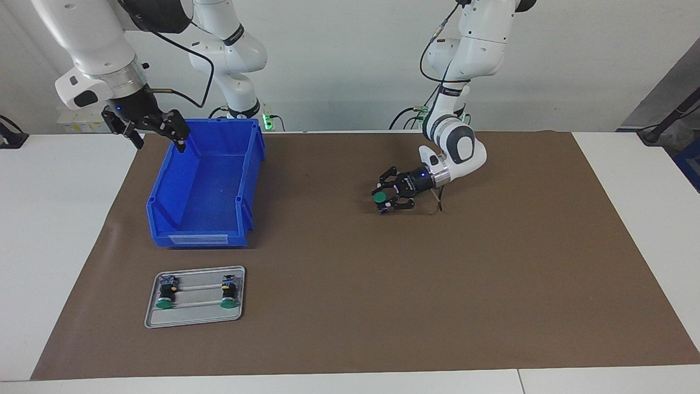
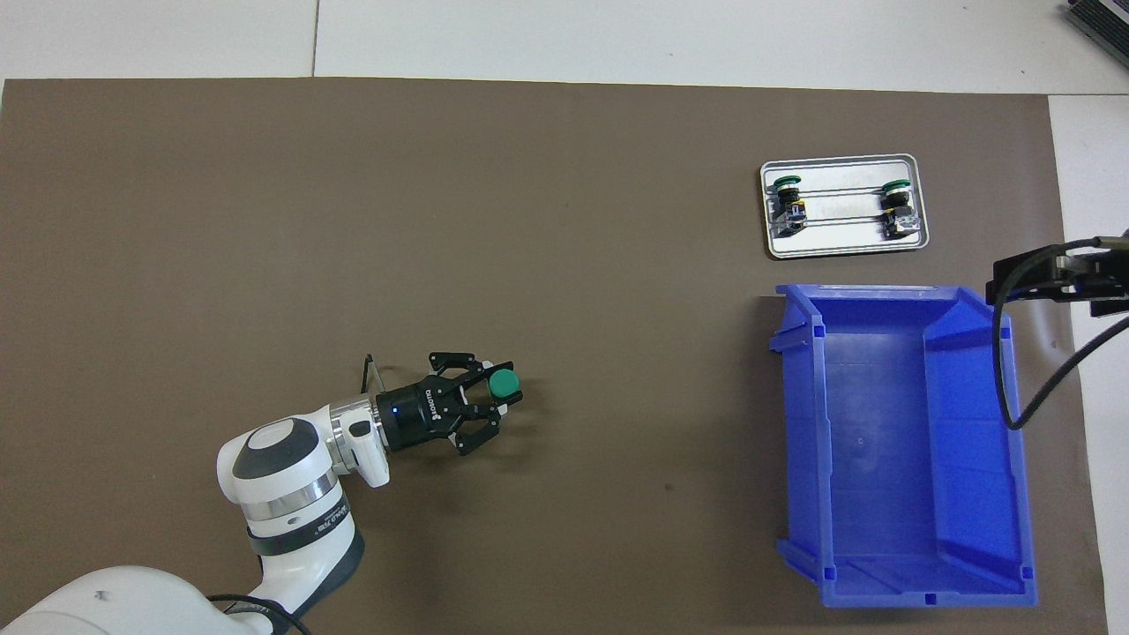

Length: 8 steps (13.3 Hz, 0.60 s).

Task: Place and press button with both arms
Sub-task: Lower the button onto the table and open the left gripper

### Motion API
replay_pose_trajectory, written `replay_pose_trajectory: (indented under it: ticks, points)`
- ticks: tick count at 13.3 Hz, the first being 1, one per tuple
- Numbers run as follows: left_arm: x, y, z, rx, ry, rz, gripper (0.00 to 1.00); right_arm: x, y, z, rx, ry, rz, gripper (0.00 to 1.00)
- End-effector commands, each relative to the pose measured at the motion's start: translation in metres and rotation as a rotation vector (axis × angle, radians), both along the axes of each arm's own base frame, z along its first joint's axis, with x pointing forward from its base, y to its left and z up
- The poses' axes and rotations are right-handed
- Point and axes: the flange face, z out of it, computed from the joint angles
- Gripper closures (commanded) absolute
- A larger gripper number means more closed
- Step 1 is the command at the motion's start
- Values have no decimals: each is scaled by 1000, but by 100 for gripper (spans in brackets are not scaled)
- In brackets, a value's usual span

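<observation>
While my left fingers (image 1: 389, 198) clamp the button (image 1: 380, 197) low over the mat (image 1: 492, 262), my right fingers (image 1: 158, 131) wait spread above the bin (image 1: 205, 219).

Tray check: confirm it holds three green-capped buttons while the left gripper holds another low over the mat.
Wrong count. The overhead view shows the tray holding two buttons, not three. The left gripper does hold the button low over the mat.

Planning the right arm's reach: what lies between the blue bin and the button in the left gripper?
Only bare brown mat; the overhead view shows nothing between the blue bin and the button gripped by the left gripper.
</observation>
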Motion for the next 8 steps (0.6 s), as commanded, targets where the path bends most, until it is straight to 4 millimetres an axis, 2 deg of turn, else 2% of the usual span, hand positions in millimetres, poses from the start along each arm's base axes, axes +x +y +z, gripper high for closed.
replay_pose_trajectory:
  ticks: [1, 5, 8]
  points:
    - [-2, 8, -22, -47, -35, 10, 92, -3, -4, -1, 4, 9, 23, 0]
    - [1, 8, -21, -49, -39, 12, 91, -3, -4, -1, 4, 9, 23, 0]
    - [5, 10, -20, -49, -40, 18, 77, -5, -4, 0, 4, 8, 23, 0]
